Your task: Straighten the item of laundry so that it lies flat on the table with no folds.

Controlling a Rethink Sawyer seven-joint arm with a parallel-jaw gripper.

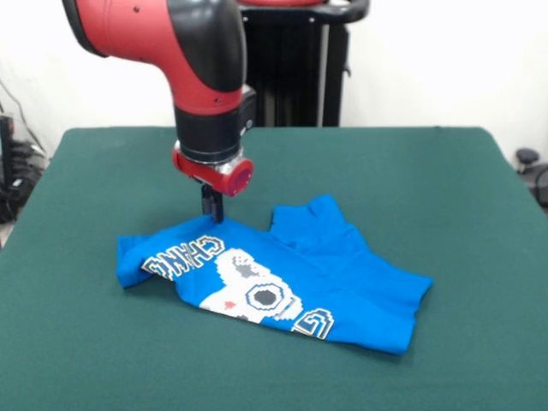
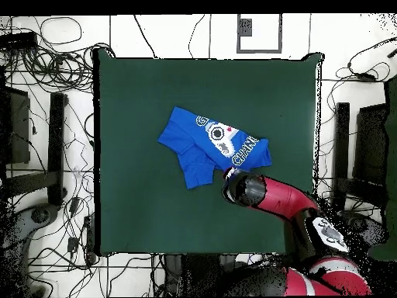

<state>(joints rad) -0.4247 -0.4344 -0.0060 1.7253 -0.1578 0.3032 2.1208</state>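
The red and black arm [image 1: 184, 51] reaches down steeply from above, wrist vertical. Its gripper [image 1: 211, 209] points straight down, the dark fingers [image 1: 212, 202] pressed together into one narrow tip, left of centre.

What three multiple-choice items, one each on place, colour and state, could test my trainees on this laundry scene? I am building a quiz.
1. Where is the pincer?
A. at the T-shirt's far edge, by the lettering
B. over bare table, far from the shirt
C. off the table

2. What colour is the T-shirt?
A. red
B. bright blue
C. white

3. How does the T-shirt lie?
A. flat, fully spread
B. hanging off the table
C. folded and rumpled, print side up

Answers: 1 A, the front view shows the pincer's tip at that edge; 2 B, both views show blue cloth; 3 C, a blue flap lies folded beside the print.
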